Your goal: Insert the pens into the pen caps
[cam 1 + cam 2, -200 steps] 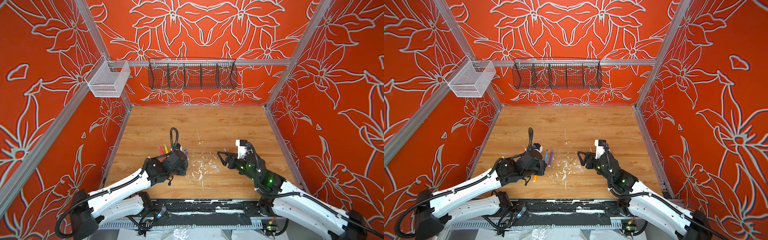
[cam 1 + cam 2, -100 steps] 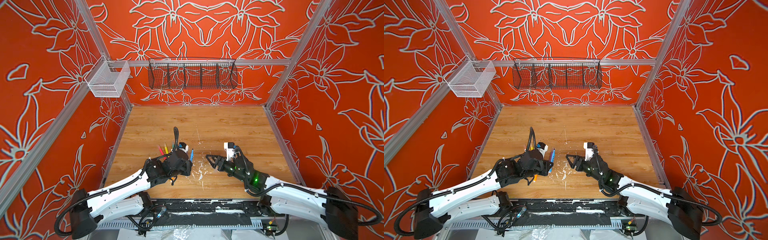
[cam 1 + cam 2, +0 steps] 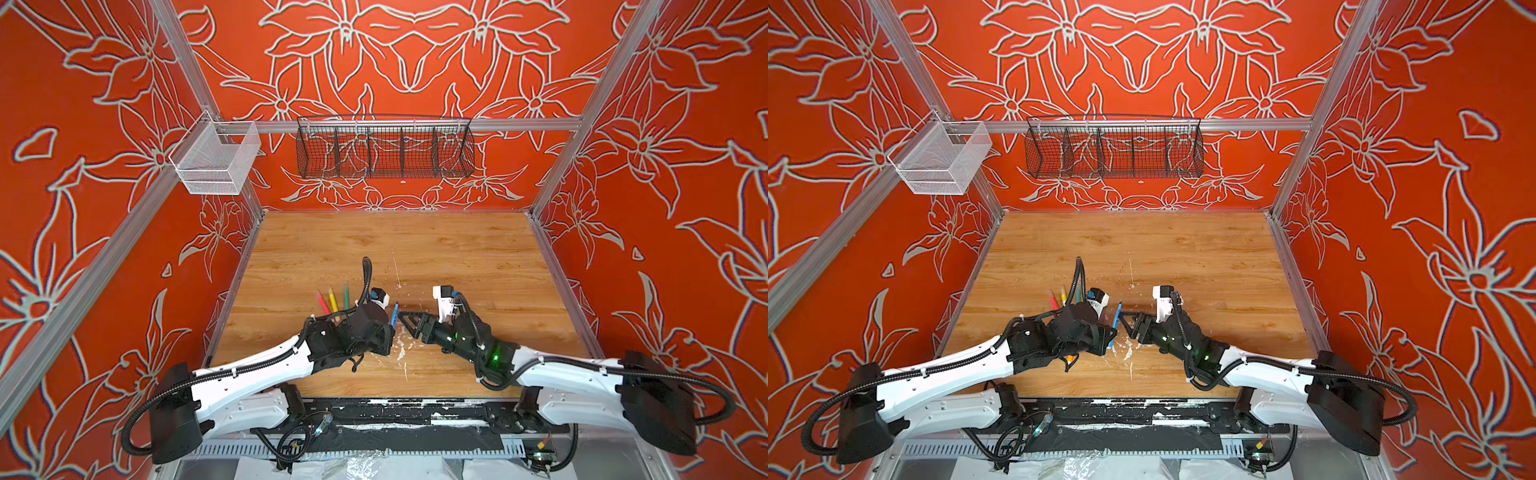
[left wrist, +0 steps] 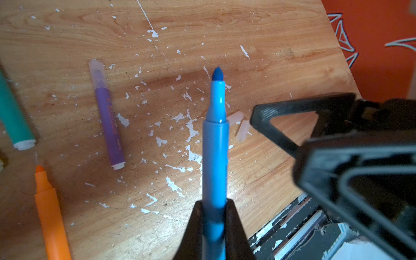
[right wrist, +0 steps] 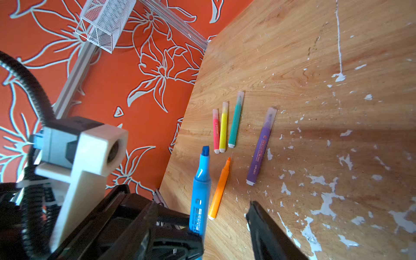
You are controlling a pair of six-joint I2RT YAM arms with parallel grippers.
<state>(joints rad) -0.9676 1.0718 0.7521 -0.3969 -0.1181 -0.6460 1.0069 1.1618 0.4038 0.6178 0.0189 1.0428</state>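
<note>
Probably a robot lab's test booth: orange flower-print walls on aluminium rails box in a scuffed wooden table, with wire baskets hung behind and two white robot arms mounted in front

Blue pen, purple pen, orange pen, white-flowered orange walls

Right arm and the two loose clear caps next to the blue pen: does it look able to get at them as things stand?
Probably yes. The right tool stands open just beside the loose caps, with nothing lying between them. The blue pen, clamped in the left tool, is close and might get brushed.
</note>
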